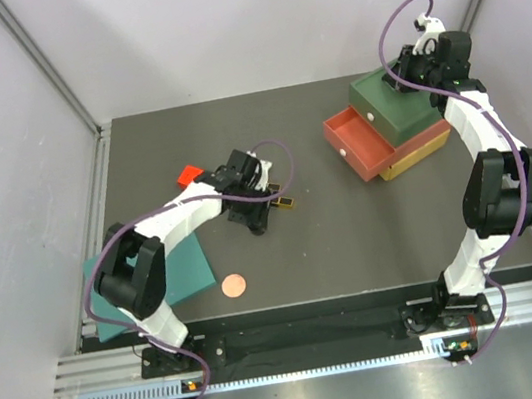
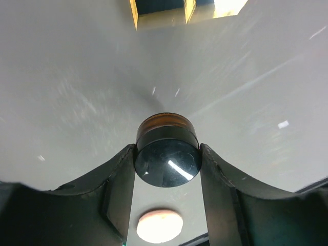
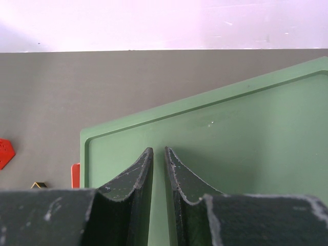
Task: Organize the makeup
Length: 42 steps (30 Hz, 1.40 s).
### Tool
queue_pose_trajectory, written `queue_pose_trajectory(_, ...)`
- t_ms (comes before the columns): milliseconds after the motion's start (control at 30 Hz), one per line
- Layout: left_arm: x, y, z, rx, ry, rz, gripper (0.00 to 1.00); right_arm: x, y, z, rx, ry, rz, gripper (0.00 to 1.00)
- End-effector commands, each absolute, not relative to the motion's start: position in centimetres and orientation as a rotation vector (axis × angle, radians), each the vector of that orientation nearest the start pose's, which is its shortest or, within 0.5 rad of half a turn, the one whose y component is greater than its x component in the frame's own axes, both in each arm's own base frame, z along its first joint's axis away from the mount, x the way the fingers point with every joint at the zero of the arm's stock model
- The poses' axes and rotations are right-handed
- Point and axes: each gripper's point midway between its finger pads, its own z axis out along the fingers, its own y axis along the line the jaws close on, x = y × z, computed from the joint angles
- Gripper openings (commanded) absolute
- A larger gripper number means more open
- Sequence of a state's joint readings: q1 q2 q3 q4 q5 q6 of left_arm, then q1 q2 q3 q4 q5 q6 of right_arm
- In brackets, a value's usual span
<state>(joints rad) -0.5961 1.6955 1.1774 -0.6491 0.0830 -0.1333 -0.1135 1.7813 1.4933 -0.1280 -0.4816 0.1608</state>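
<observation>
We see a dark grey table (image 1: pixel 353 236). A teal sheet (image 1: pixel 191 269) lies at eight o'clock, with a copper disc (image 1: pixel 233 285) just beside its edge. A red piece (image 1: pixel 187 174) sits at ten, a palette (image 1: pixel 287 200) just off centre toward nine, and a drawer box (image 1: pixel 391 124) at two.
</observation>
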Motion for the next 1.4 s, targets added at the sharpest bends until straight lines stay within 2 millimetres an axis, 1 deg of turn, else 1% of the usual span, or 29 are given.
queue_pose_trajectory(0, 31.6, -25.3, 11.9, 0.675, 2.537, -0.461, 0.0, 43.9, 3.9, 7.3, 0.15, 2.555, 0.604, 0.17)
queue_pose_trajectory(67, 32.5, -26.4, 13.1, 0.68, 2.496, -0.503, 0.0, 43.8, 3.9, 7.3, 0.153, 2.556, 0.605, 0.16)
queue_pose_trajectory(100, 33.2, -27.4, 14.7, 0.692, 2.449, -0.545, 0.0, 43.8, 4.0, 7.3, 0.155, 2.556, 0.606, 0.17)
queue_pose_trajectory(167, 34.2, -28.5, 15.3, 0.692, 2.419, -0.57, 0.0, 43.8, 4.0, 7.2, 0.155, 2.557, 0.608, 0.16)
queue_pose_trajectory(200, 35.1, -29.1, 16.5, 0.692, 2.384, -0.584, 0.0, 43.8, 4.0, 7.2, 0.152, 2.557, 0.61, 0.16)
queue_pose_trajectory(233, 35.2, -30.0, 16.2, 0.718, 2.384, -0.619, 0.0, 43.8, 4.0, 7.2, 0.152, 2.557, 0.61, 0.16)
queue_pose_trajectory(267, 35.4, -30.4, 16.4, 0.721, 2.38, -0.625, 0.0, 43.8, 3.9, 7.2, 0.157, 2.558, 0.61, 0.17)
queue_pose_trajectory(300, 36.0, -31.1, 17.4, 0.734, 2.347, -0.638, 0.0, 43.8, 4.0, 7.2, 0.155, 2.559, 0.61, 0.16)
queue_pose_trajectory(333, 36.2, -31.9, 16.9, 0.756, 2.347, -0.655, 0.0, 43.9, 4.0, 7.3, 0.154, 2.556, 0.61, 0.17)
queue_pose_trajectory(367, 36.5, -32.5, 17.3, 0.761, 2.327, -0.665, 0.0, 43.9, 4.0, 7.3, 0.154, 2.556, 0.61, 0.17)
queue_pose_trajectory(400, 37.1, -33.3, 18.4, 0.768, 2.288, -0.684, 0.0, 43.9, 4.0, 7.3, 0.155, 2.556, 0.612, 0.16)
queue_pose_trajectory(433, 37.2, -34.2, 18.3, 0.781, 2.278, -0.699, 0.0, 43.9, 4.0, 7.3, 0.153, 2.555, 0.612, 0.16)
queue_pose_trajectory(467, 37.7, -35.1, 18.9, 0.784, 2.242, -0.724, 0.0, 43.9, 4.0, 7.3, 0.154, 2.554, 0.614, 0.16)
queue_pose_trajectory(500, 38.2, -36.1, 20.1, 0.785, 2.199, -0.746, 0.0, 43.9, 4.1, 7.4, 0.153, 2.552, 0.616, 0.16)
queue_pose_trajectory(567, 38.6, -37.8, 20.6, 0.79, 2.159, -0.782, 0.0, 43.9, 4.1, 7.4, 0.153, 2.553, 0.616, 0.16)
queue_pose_trajectory(600, 39.3, -38.9, 22.0, 0.782, 2.102, -0.811, 0.0, 43.9, 4.0, 7.4, 0.152, 2.554, 0.614, 0.16)
queue_pose_trajectory(633, 39.3, -39.9, 21.6, 0.79, 2.099, -0.83, 0.0, 43.9, 4.1, 7.4, 0.154, 2.555, 0.616, 0.16)
queue_pose_trajectory(667, 39.5, -40.5, 22.0, 0.788, 2.083, -0.845, 0.0, 44.0, 4.1, 7.5, 0.152, 2.551, 0.615, 0.16)
queue_pose_trajectory(700, 39.8, -41.6, 23.5, 0.792, 2.034, -0.876, 0.0, 44.0, 4.1, 7.5, 0.151, 2.55, 0.619, 0.16)
queue_pose_trajectory(733, 39.8, -42.5, 22.9, 0.803, 2.035, -0.887, 0.0, 43.9, 4.1, 7.5, 0.152, 2.553, 0.62, 0.16)
queue_pose_trajectory(767, 40.0, -43.2, 24.0, 0.802, 2.003, -0.902, 0.0, 43.9, 4.1, 7.6, 0.155, 2.55, 0.619, 0.16)
queue_pose_trajectory(833, 39.9, -44.9, 24.3, 0.812, 1.969, -0.948, 0.0, 43.9, 4.1, 7.6, 0.153, 2.552, 0.62, 0.16)
queue_pose_trajectory(1000, 39.3, -48.2, 26.4, 0.801, 1.855, -1.075, 0.0, 44.0, 4.1, 7.7, 0.151, 2.547, 0.621, 0.16)
queue_pose_trajectory(1067, 39.3, -49.1, 27.3, 0.803, 1.807, -1.104, 0.0, 43.9, 4.1, 7.8, 0.15, 2.544, 0.621, 0.16)
queue_pose_trajectory(1133, 38.9, -50.1, 26.8, 0.812, 1.809, -1.137, 0.0, 43.9, 4.1, 7.7, 0.15, 2.547, 0.619, 0.16)
queue_pose_trajectory(1167, 38.9, -50.5, 27.4, 0.815, 1.791, -1.154, 0.02, 43.8, 4.1, 7.7, 0.152, 2.547, 0.619, 0.16)
queue_pose_trajectory(1200, 38.7, -50.9, 26.9, 0.813, 1.805, -1.175, 0.04, 43.8, 4.2, 7.8, 0.151, 2.547, 0.621, 0.16)
queue_pose_trajectory(1333, 38.5, -51.8, 27.3, 0.804, 1.787, -1.229, 0.11, 43.7, 4.1, 7.8, 0.151, 2.546, 0.619, 0.16)
queue_pose_trajectory(1367, 38.7, -51.9, 27.2, 0.795, 1.788, -1.222, 0.15, 43.8, 4.2, 7.9, 0.147, 2.543, 0.62, 0.17)
